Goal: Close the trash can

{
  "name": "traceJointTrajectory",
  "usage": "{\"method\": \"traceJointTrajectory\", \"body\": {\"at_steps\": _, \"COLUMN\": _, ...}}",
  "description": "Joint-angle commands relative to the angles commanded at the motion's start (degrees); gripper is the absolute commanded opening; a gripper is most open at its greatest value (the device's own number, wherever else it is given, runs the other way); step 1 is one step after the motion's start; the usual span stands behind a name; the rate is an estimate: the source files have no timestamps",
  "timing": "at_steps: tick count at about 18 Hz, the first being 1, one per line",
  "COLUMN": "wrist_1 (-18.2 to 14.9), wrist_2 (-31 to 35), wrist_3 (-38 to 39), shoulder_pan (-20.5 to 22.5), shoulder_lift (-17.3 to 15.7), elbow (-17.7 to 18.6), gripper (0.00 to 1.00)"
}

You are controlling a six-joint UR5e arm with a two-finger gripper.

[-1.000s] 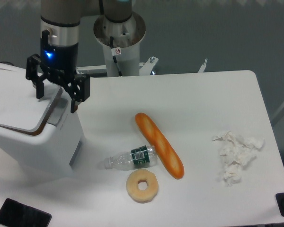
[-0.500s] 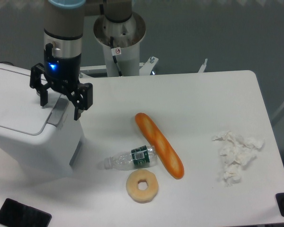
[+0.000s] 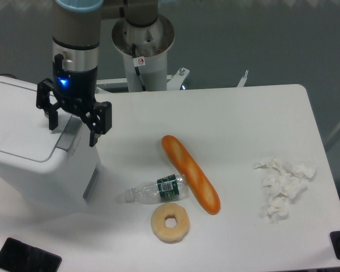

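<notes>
The trash can (image 3: pixel 34 164) is a big boxy white bin at the left of the table. Its flat white lid (image 3: pixel 20 124) lies down level on the body, with a grey latch (image 3: pixel 69 129) at its right edge. My gripper (image 3: pixel 72 131) hangs over that right edge, fingers pointing down and spread wide, open with nothing held. One fingertip (image 3: pixel 52 123) is over the lid, the other (image 3: pixel 93 139) is just past the bin's right side.
On the table lie a bread loaf (image 3: pixel 190 173), a small plastic bottle (image 3: pixel 156 190), a doughnut (image 3: pixel 170 222), crumpled tissue (image 3: pixel 283 185) at right and a black phone (image 3: pixel 26 258) at the front left. The robot base (image 3: pixel 143 45) stands behind.
The lid, tilted up at its right edge a second ago, now lies flat on the bin. My gripper moved slightly right and down, then stayed almost still.
</notes>
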State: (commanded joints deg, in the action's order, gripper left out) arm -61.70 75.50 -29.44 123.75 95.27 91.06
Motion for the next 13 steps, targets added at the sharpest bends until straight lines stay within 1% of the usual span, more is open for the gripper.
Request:
{"method": "traceJointTrajectory", "body": {"at_steps": 2, "wrist_1": 0.0, "wrist_2": 0.0, "wrist_3": 0.0, "shoulder_pan": 0.0, "shoulder_lift": 0.5, "elbow": -0.3, "gripper": 1.0}}
{"method": "traceJointTrajectory", "body": {"at_steps": 7, "wrist_1": -0.1, "wrist_2": 0.0, "wrist_3": 0.1, "shoulder_pan": 0.1, "shoulder_lift": 0.1, "elbow": -0.5, "gripper": 1.0}}
{"method": "traceJointTrajectory", "body": {"at_steps": 11, "wrist_1": -0.5, "wrist_2": -0.2, "wrist_3": 0.6, "shoulder_pan": 0.9, "shoulder_lift": -1.2, "elbow": -2.7, "gripper": 1.0}}
{"method": "traceJointTrajectory", "body": {"at_steps": 13, "wrist_1": -0.6, "wrist_2": 0.1, "wrist_3": 0.5, "shoulder_pan": 3.6, "shoulder_lift": -2.7, "elbow": -2.5, "gripper": 1.0}}
